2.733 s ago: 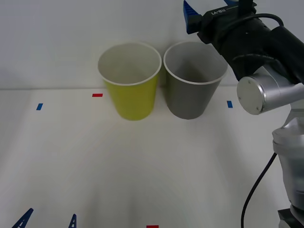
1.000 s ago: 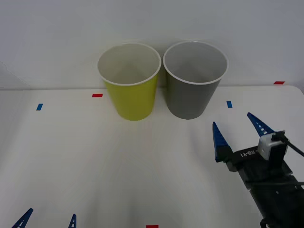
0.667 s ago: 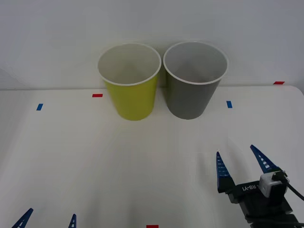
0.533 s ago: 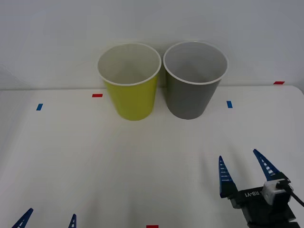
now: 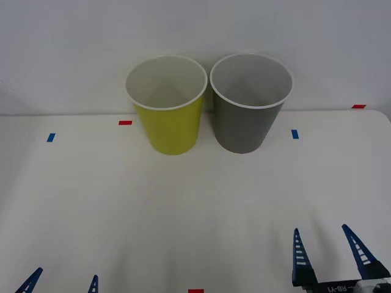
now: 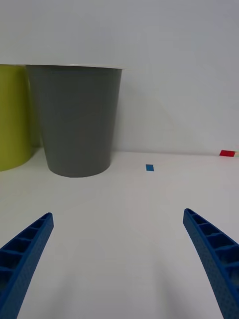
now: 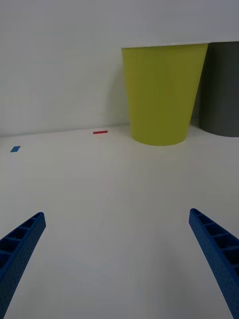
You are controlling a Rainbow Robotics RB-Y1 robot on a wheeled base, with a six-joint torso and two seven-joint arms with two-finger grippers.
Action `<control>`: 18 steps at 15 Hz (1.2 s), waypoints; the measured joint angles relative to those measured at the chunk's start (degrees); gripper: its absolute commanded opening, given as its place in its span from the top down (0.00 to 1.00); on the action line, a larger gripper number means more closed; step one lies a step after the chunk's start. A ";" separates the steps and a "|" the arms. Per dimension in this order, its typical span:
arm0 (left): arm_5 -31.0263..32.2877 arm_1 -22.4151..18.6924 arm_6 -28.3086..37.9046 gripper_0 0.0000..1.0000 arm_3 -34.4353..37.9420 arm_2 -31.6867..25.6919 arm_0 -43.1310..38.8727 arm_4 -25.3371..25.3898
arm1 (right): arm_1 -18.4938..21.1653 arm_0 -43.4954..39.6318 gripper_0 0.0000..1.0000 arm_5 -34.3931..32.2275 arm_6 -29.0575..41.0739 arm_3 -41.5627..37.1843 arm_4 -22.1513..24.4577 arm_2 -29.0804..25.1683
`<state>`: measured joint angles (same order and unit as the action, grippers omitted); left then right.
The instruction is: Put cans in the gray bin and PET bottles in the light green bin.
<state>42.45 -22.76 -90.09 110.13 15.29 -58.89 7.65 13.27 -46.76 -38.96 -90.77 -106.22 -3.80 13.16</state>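
**Sorting appears finished, both pincers empty**

White worktop lies bare before me, with no can or bottle left to sort, so I judge the job finished. My left pincer rests spread, holding nothing. Light green bin touches gray bin at the back. My right pincer gapes empty.

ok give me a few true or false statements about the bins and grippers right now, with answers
1. The light green bin stands on the robot's left of the gray bin. True.
2. The right gripper hangs over the gray bin. False: it is low at the near edge of the table, well short of the bins.
3. The right gripper is open. True.
4. The left gripper is shut on a can. False: it is open and holds nothing.
5. The gray bin lies on its side. False: both bins stand upright.
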 measured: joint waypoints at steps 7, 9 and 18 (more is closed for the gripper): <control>0.00 0.00 0.00 0.00 0.00 0.00 0.00 0.00 | -3.89 -4.83 0.07 -4.89 -4.47 2.44 0.18 0.28; 0.00 0.00 0.00 0.00 0.00 0.00 0.00 0.00 | -3.73 -4.69 0.07 -5.36 -5.16 3.10 0.40 0.53; 0.00 0.00 0.00 0.00 0.00 0.00 0.00 0.00 | -3.17 -5.00 0.07 -5.44 -4.95 3.21 -0.06 0.90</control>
<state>42.45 -22.76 -90.09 110.13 15.29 -58.89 7.65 10.10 -51.77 -44.40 -95.72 -103.01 -3.85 14.06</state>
